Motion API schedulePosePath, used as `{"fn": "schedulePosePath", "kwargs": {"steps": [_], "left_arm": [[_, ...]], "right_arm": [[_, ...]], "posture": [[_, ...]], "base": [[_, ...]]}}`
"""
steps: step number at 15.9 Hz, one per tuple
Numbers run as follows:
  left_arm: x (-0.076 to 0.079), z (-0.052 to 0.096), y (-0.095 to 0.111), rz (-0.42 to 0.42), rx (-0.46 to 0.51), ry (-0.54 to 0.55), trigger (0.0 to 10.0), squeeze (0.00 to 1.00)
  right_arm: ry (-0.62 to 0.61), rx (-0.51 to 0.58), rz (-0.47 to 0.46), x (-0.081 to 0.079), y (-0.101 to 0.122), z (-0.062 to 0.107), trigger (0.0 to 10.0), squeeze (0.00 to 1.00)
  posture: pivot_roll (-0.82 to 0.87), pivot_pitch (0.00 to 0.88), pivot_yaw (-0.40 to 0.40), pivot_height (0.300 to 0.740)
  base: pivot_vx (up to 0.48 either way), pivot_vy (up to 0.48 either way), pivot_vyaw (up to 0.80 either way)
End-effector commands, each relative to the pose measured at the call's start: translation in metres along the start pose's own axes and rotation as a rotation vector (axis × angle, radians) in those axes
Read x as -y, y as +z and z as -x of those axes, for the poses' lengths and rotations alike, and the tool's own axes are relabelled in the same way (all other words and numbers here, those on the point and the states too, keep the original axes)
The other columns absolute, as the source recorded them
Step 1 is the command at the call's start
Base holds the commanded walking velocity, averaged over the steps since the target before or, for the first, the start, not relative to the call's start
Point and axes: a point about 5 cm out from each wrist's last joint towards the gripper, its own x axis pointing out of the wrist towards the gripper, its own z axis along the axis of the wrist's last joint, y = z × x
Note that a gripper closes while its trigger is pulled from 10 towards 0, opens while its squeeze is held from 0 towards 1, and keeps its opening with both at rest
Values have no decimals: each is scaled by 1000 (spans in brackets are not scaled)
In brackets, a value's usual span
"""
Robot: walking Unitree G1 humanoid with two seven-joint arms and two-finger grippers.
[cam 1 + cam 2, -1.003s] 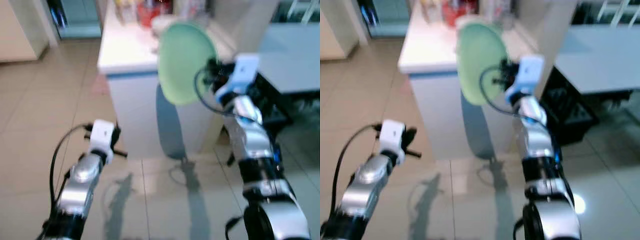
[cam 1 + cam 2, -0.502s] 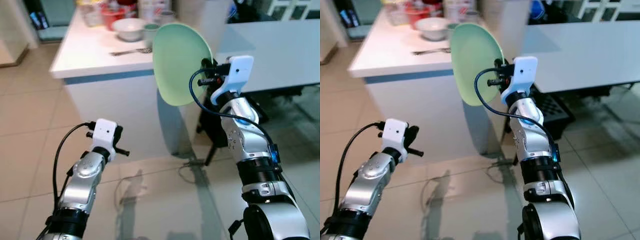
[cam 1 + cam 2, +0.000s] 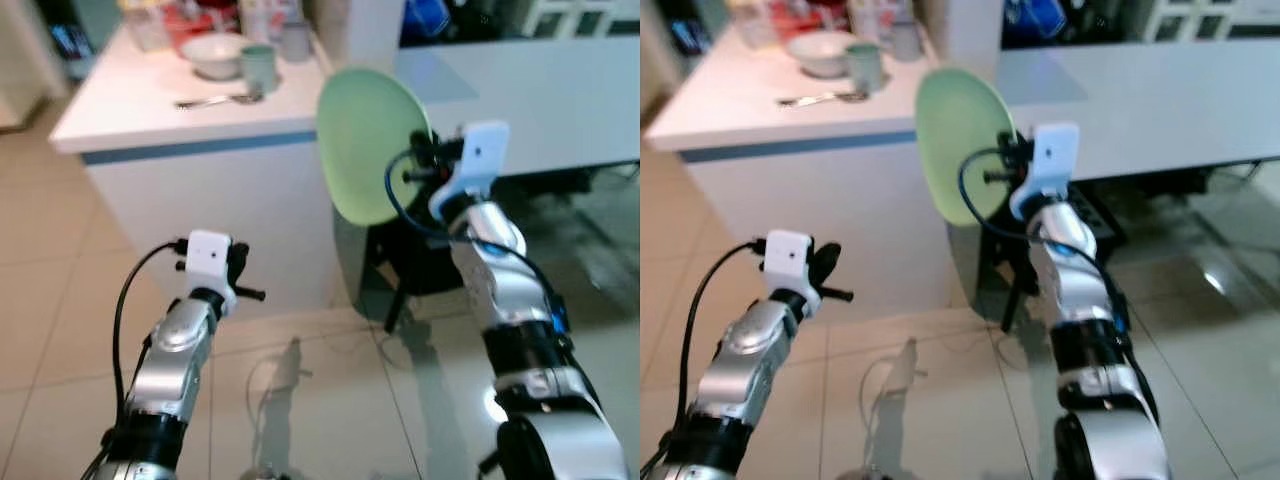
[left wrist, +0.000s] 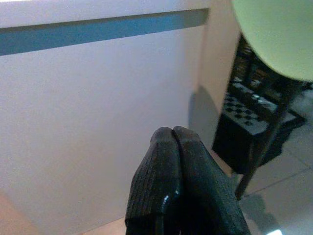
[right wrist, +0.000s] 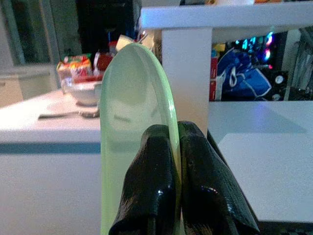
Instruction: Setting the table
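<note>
Green plate (image 3: 372, 143) held upright on edge, pinched at rim by right gripper (image 5: 170, 161), beside white counter's (image 3: 190, 108) right end. Left gripper (image 4: 173, 142) closed, empty, facing counter front.

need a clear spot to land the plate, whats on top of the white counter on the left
On the white counter: a white bowl, a green cup, a spoon, blurred red packaging behind. The green plate, gripped by the right hand, covers its near right corner.
</note>
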Motion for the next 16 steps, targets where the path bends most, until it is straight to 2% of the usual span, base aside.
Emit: {"fn": "schedulePosePath", "kwargs": {"steps": [1,2,3,4,5,6,8,10,12,13,16], "left_arm": [[-9,3,-2,8,-6,25,10000,0],[-9,3,-2,13,-6,26,10000,0],[-8,2,-1,22,-4,23,10000,0],[-8,2,-1,25,-3,20,10000,0],[-5,3,-2,37,-3,10,10000,0],[-5,4,-2,42,-2,9,10000,0],[-6,7,-4,61,-5,19,10000,0],[-6,7,-7,62,-17,20,10000,0],[-4,5,-8,68,-22,24,10000,0],[-2,3,-7,80,-23,16,10000,0],[6,0,-5,73,-17,-7,10000,0]], "right_arm": [[-4,32,18,4,5,0,10000,0],[-11,15,10,8,1,2,10000,0],[-25,-29,-43,19,-13,9,10000,0],[-31,-43,-65,23,-17,12,10000,0],[-89,-121,-144,42,-39,28,10000,0],[-107,-153,-159,49,-49,37,10000,0],[-159,-299,-143,69,-87,74,10000,0],[-129,-435,-132,68,-119,110,10000,0],[-28,-528,-199,42,-144,134,10000,0],[1,-530,-216,32,-148,136,10000,0],[55,-431,-259,14,-132,120,10000,0]], "posture": [[98,0,27,740],[96,0,29,740],[95,0,26,740],[96,0,24,740],[99,0,16,740],[101,0,14,740],[103,0,10,740],[97,0,6,740],[86,0,3,740],[85,0,4,740],[71,0,9,740]], "base": [[0,0,0],[0,0,0],[0,0,0],[0,0,0],[0,0,0],[0,0,0],[0,0,0],[0,0,0],[0,0,0],[0,0,0],[0,0,0]]}}
